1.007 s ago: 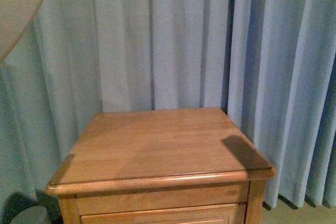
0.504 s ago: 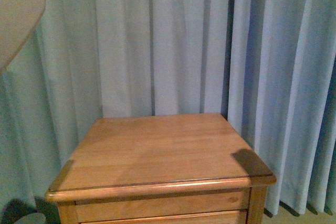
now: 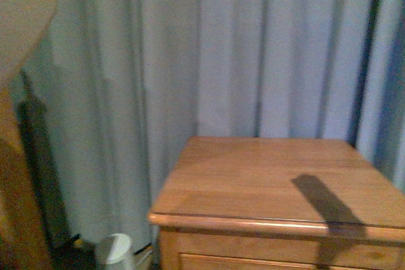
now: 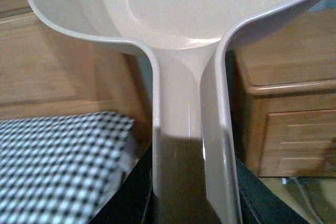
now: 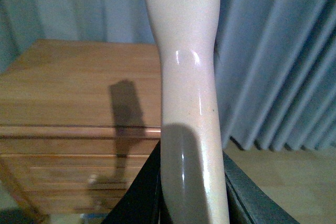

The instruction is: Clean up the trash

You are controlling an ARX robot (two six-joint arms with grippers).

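Left wrist view: left jaws mostly hidden behind dustpan (image 4: 189, 129) handle.

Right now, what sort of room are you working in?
Probably a bedroom: a wooden nightstand with drawers stands against floor-length blue curtains, and the left wrist view shows black-and-white checked bedding beside a wooden panel, likely a bed.

Bedroom at home: wooden nightstand (image 3: 278, 181), blue curtains (image 3: 221, 49), checked bedding (image 4: 52, 161).
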